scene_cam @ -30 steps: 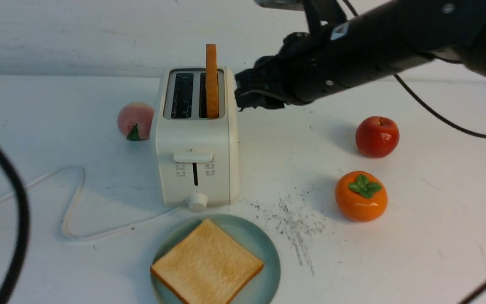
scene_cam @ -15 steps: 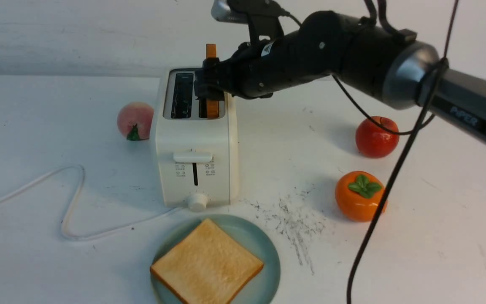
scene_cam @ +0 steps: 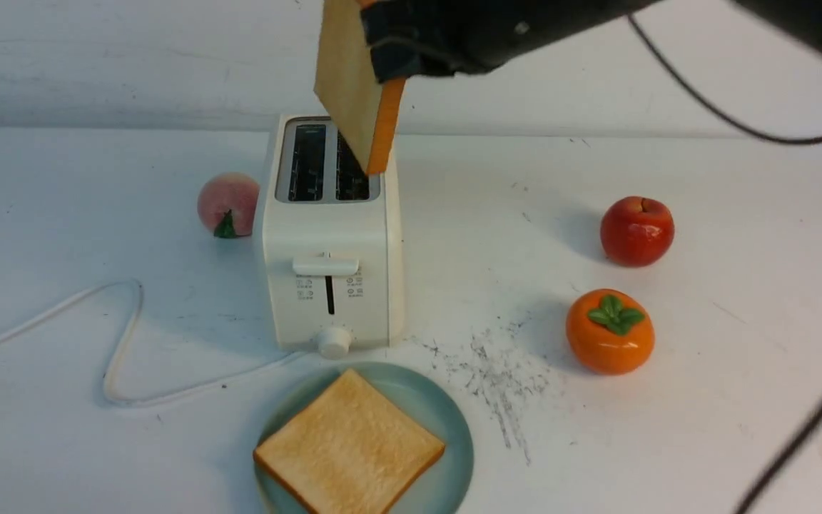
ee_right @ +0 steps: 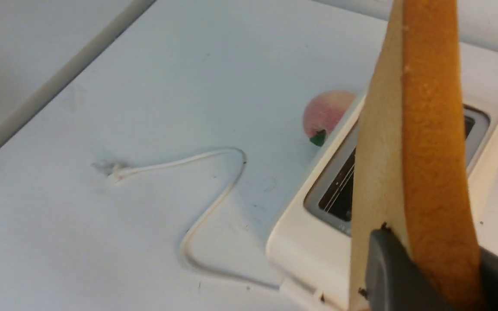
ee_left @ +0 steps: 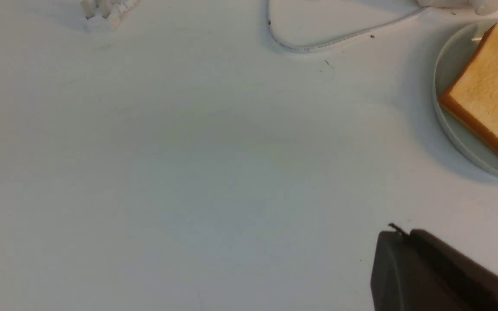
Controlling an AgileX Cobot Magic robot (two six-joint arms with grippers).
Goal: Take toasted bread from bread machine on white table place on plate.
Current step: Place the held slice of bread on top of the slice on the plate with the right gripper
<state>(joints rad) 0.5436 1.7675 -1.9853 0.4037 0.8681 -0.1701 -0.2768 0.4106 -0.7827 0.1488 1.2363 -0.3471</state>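
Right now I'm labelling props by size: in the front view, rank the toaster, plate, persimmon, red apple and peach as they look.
Toaster and plate: largest, too close to rank; the frame edge cuts the plate off.
Persimmon: slightly bigger than the red apple, but nearer the camera, so unsure.
Peach: smallest.

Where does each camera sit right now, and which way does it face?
Front view: between the arms, facing forward over the white table; sees bread machine, plate, right gripper gripping the raised slice above the bread machine.
Left wrist view: above the white table, looking down; left gripper partly in frame, plated slice beyond.
Right wrist view: looks along the raised slice down onto the bread machine; its own fingers show.
Shared: front and left wrist views both show the plated slice.
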